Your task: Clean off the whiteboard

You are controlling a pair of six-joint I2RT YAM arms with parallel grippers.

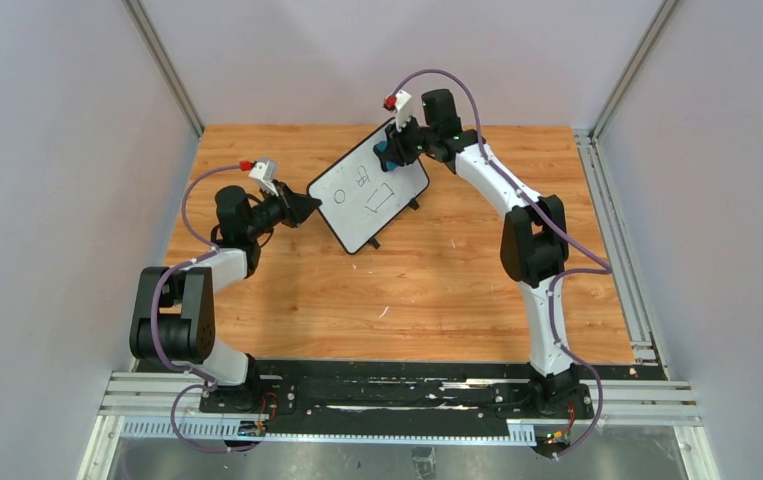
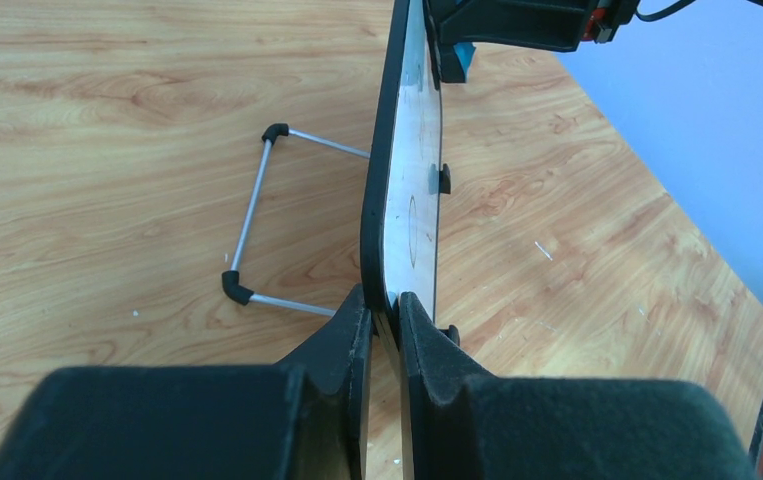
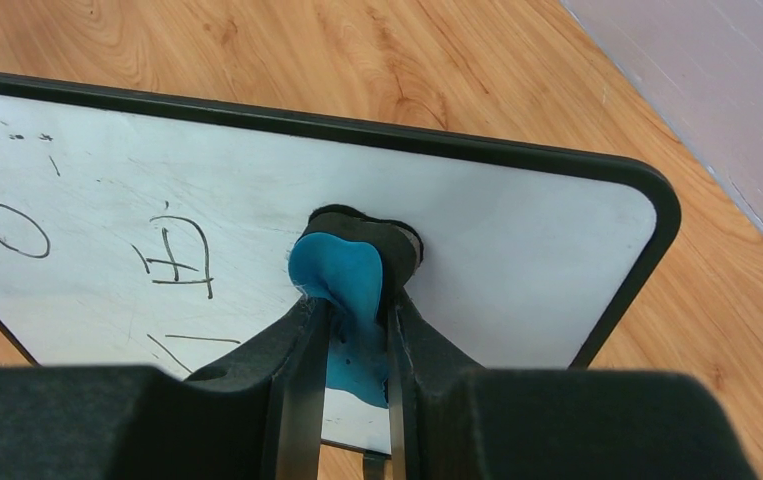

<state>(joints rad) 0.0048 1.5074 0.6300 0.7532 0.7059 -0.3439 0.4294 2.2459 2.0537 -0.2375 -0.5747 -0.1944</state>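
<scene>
The whiteboard (image 1: 369,188) stands tilted on the wooden table, white with a thin black frame, and bears black drawn shapes: a circle (image 3: 15,229), a scribble (image 3: 179,255) and a box outline. My left gripper (image 2: 385,312) is shut on the board's near edge (image 2: 382,200), one finger on each face. My right gripper (image 3: 355,320) is shut on a blue eraser (image 3: 342,285), whose dark pad presses against the board's face (image 3: 517,250) near its far right corner. In the top view that gripper (image 1: 394,150) sits at the board's upper end.
A wire stand (image 2: 252,215) with black corner caps sticks out behind the board onto the table (image 1: 437,280). Grey walls and metal rails (image 1: 617,240) enclose the table on the left, right and far sides.
</scene>
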